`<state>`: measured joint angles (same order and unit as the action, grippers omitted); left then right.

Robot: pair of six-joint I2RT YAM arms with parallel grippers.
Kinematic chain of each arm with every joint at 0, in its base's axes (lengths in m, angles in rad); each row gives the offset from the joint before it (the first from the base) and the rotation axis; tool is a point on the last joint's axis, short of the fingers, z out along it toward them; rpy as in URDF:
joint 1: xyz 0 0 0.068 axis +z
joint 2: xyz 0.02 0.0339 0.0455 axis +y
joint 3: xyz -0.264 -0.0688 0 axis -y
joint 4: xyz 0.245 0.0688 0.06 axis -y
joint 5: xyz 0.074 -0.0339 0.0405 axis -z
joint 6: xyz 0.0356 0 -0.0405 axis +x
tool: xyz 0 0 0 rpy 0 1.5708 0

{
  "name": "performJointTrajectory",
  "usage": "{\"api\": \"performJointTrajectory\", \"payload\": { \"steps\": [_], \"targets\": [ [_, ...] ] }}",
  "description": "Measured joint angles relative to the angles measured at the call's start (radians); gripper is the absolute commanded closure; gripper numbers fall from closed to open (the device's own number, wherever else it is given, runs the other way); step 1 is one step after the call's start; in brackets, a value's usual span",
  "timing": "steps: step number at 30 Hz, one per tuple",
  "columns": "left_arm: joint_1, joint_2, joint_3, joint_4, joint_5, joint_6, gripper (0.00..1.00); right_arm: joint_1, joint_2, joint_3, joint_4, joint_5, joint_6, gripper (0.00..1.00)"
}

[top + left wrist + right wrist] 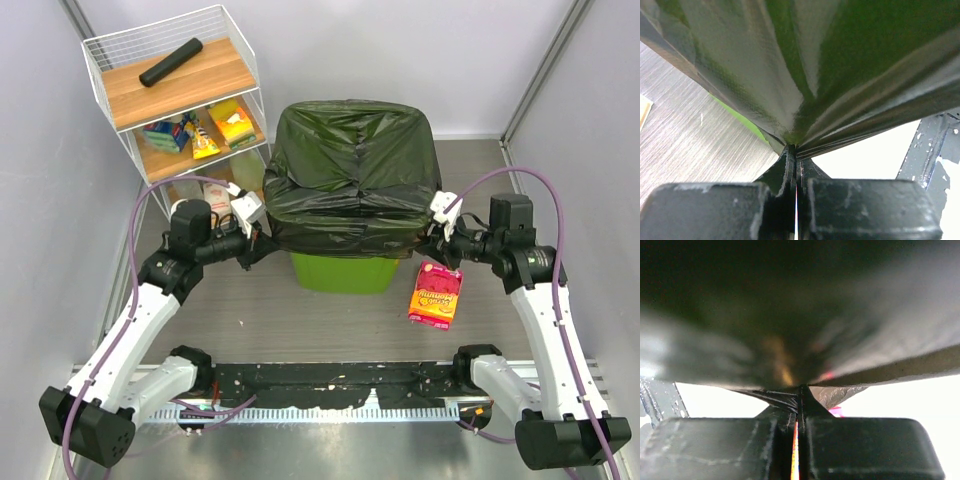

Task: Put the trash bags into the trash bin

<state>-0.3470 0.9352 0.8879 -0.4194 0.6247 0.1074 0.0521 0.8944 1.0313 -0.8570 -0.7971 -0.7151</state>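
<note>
A glossy black trash bag (352, 175) is draped over the lime-green trash bin (340, 272), covering its top and most of its sides; only the bin's lower front shows. My left gripper (262, 238) is shut on the bag's left lower edge, and the film (805, 70) fans out from the pinched fingertips (794, 150). On the other side my right gripper (432, 240) is shut on the bag's right lower edge, with the plastic (800, 315) stretched from its tips (801, 390). A strip of green bin (740, 117) shows under the film.
A white wire shelf (180, 95) stands at the back left with a rolled black cylinder (170, 62) on top and packets below. A red and yellow snack packet (436, 293) lies on the table right of the bin. Grey walls close in on both sides.
</note>
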Motion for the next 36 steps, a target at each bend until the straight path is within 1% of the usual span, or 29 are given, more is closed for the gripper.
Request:
{"api": "performJointTrajectory", "payload": {
  "steps": [7,9,10,11,12,13,14,15,16,19,20,21,23,25,28,32,36],
  "targets": [
    [-0.001,-0.013,-0.026,0.043,-0.023,0.006,1.00,0.001,0.005,-0.011,0.039,-0.002,0.000,0.98],
    [-0.002,-0.014,-0.026,0.046,-0.027,0.006,1.00,0.001,0.007,-0.011,0.042,-0.002,0.000,0.96],
    [-0.003,-0.014,-0.026,0.046,-0.029,0.006,1.00,0.001,0.007,-0.010,0.042,-0.002,0.000,0.91],
    [-0.003,-0.014,-0.026,0.045,-0.030,0.006,0.98,0.001,0.007,-0.010,0.042,-0.002,0.000,0.88],
    [-0.003,-0.014,-0.024,0.043,-0.032,0.006,0.91,0.001,0.006,-0.010,0.042,-0.001,0.002,0.80],
    [-0.003,-0.013,-0.019,0.037,-0.039,0.009,0.82,0.001,0.006,-0.008,0.039,0.003,0.004,0.77],
    [-0.003,-0.011,-0.009,0.026,-0.047,0.011,0.70,0.001,0.006,-0.005,0.036,0.008,0.006,0.70],
    [-0.003,-0.007,0.002,0.011,-0.057,0.016,0.58,0.001,0.007,0.000,0.030,0.015,0.009,0.66],
    [-0.003,-0.003,0.015,-0.008,-0.064,0.024,0.50,0.001,0.007,0.009,0.018,0.024,0.011,0.60],
    [-0.003,0.010,0.060,-0.064,-0.074,0.035,0.34,0.001,0.009,0.035,-0.031,0.051,0.014,0.48],
    [-0.003,0.012,0.080,-0.087,-0.076,0.032,0.22,0.001,0.009,0.048,-0.050,0.058,0.014,0.43],
    [-0.003,0.012,0.093,-0.100,-0.075,0.035,0.16,0.001,0.009,0.063,-0.068,0.063,0.014,0.40],
    [-0.003,0.012,0.135,-0.137,-0.075,0.035,0.07,0.001,0.009,0.105,-0.108,0.072,0.011,0.39],
    [-0.003,0.012,0.167,-0.161,-0.074,0.041,0.03,0.001,0.010,0.156,-0.148,0.079,0.008,0.37],
    [-0.003,0.010,0.212,-0.201,-0.074,0.058,0.01,0.001,0.015,0.261,-0.222,0.092,0.006,0.36],
    [-0.003,0.005,0.259,-0.265,-0.074,0.073,0.01,0.001,0.036,0.422,-0.306,0.106,0.007,0.34],
    [-0.003,0.005,0.326,-0.322,-0.071,0.088,0.01,0.001,0.093,0.618,-0.369,0.117,0.036,0.34]
  ]
}}
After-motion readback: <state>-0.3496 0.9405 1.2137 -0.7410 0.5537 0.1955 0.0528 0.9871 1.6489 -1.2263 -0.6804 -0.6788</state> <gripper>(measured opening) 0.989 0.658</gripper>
